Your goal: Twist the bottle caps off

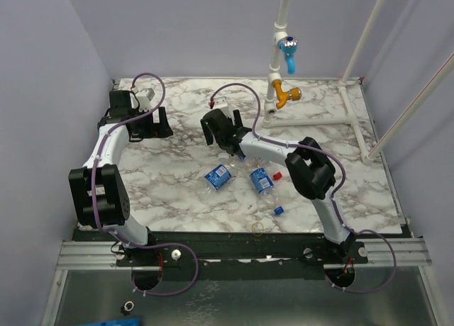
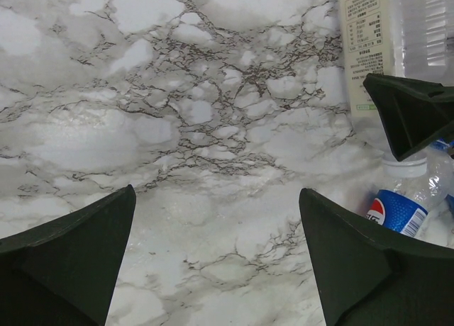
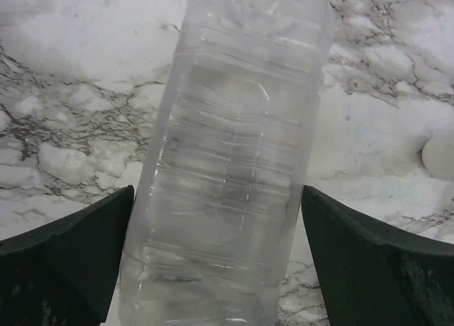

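Observation:
Two small clear bottles with blue labels lie on the marble table, one [image 1: 218, 176] left of the other [image 1: 261, 181]. One blue label [image 2: 397, 211] also shows in the left wrist view. A red cap [image 1: 278, 176] and a blue cap [image 1: 279, 210] lie loose beside them. No red-labelled bottle is in view. My right gripper [image 1: 221, 138] [image 3: 218, 191] is open, its fingers straddling a wider clear bottle [image 3: 234, 163]; its grip looks loose. My left gripper [image 1: 157, 124] [image 2: 216, 193] is open and empty over bare marble at the far left.
A white pipe stand with a blue valve [image 1: 287, 49] and a yellow fitting [image 1: 287, 94] stands at the back. A yellowish rubber-band ring [image 1: 257, 229] lies near the front edge. A pale round disc [image 3: 440, 156] lies right of the wide bottle. The wide bottle's pale label [image 2: 365, 49] shows in the left wrist view.

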Robot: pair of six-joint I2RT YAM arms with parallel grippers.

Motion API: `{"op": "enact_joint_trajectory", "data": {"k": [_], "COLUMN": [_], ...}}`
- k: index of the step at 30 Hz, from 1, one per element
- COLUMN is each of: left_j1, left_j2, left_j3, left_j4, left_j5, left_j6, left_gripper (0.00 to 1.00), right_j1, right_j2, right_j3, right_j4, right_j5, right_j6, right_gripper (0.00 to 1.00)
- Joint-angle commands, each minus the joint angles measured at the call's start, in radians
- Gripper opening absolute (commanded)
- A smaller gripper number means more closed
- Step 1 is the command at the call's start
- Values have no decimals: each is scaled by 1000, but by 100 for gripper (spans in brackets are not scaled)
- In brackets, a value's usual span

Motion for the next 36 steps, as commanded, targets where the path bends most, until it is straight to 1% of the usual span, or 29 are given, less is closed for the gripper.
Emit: {"op": "enact_joint_trajectory", "data": {"k": [1,4,7,12,17,19,21,23,24,27,29,30,34,36], "left_j1": [8,7,7,7,8,8,7,8,8,6,6,6,6,-1], "left_j2": [-50,-70,-88,-132,-203,-257,-322,-383,-418,-511,-559,-576,-636,-680], "left_j3": [-8,-10,-16,-43,-77,-99,-121,-136,-143,-176,-195,-199,-209,-245], "left_j4": [-10,-10,-10,-9,-11,-22,-60,-110,-123,-125,-125,-123,-118,-114], "left_j5": [35,58,99,190,283,331,378,398,400,397,393,392,460,497], "left_j6": [36,52,68,145,298,428,636,840,921,1182,1327,1378,1462,1562], "left_gripper": [99,99,99,99,99,99,99,99,99,99,99,99,99,99], "right_j1": [-27,-37,-40,-45,-47,-49,-54,-65,-74,-105,-123,-127,-127,-127], "right_j2": [-4,-41,-81,-120,-168,-201,-246,-302,-327,-402,-437,-453,-487,-494], "right_j3": [-58,-122,-183,-222,-248,-257,-274,-288,-293,-302,-301,-296,-265,-252], "right_j4": [-40,17,96,148,227,243,258,255,249,208,172,159,54,15], "right_j5": [-73,-187,-268,-314,-359,-396,-467,-576,-658,-860,-975,-1016,-1134,-1167], "right_j6": [42,31,5,-27,-67,-85,-103,-108,-108,-94,-77,-73,-71,-64], "right_gripper": [100,100,99,89,80,79,78,78,78,77,76,75,73,73]}}
